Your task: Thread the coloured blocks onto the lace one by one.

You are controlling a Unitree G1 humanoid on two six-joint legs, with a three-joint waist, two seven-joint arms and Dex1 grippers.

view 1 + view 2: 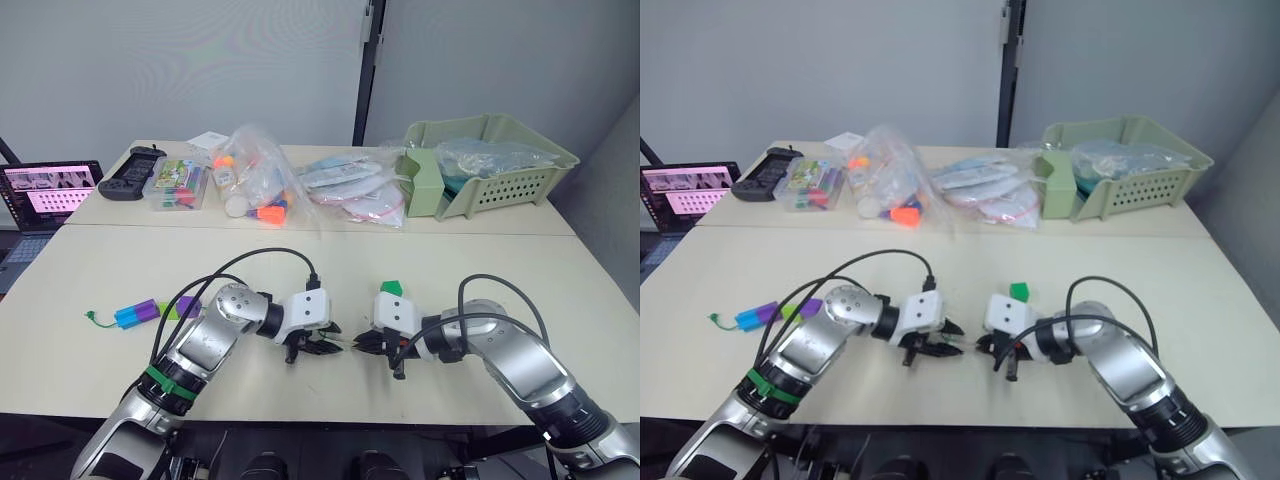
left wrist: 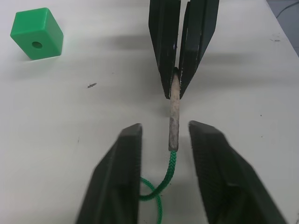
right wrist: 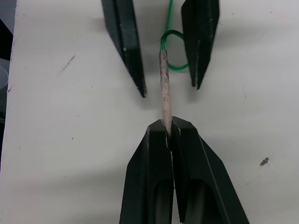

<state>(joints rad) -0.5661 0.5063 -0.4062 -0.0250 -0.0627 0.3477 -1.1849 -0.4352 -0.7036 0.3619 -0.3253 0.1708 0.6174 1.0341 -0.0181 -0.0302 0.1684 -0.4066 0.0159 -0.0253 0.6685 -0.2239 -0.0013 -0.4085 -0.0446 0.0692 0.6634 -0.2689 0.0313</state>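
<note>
Tabletop (image 1: pixel 90 275), pale and wide, carries everything; at its far right stands a green basket (image 1: pixel 515 170), with clear plastic bags (image 1: pixel 255 180) of bright pieces to its left along the far edge; near the front edge the two grippers face each other tip to tip; left gripper (image 2: pixel 164 140) has its jaws parted, one either side of the lace (image 2: pixel 164 179) without touching it; right gripper (image 3: pixel 171 128) has its jaws closed on the stiff pale tip (image 3: pixel 164 91) of the lace, whose green cord curls into a loop between the left jaws; far left on the tabletop lie blue and purple blocks (image 1: pixel 150 311) in a row; one green block (image 2: pixel 37 33) sits alone, just beyond the right gripper.
</note>
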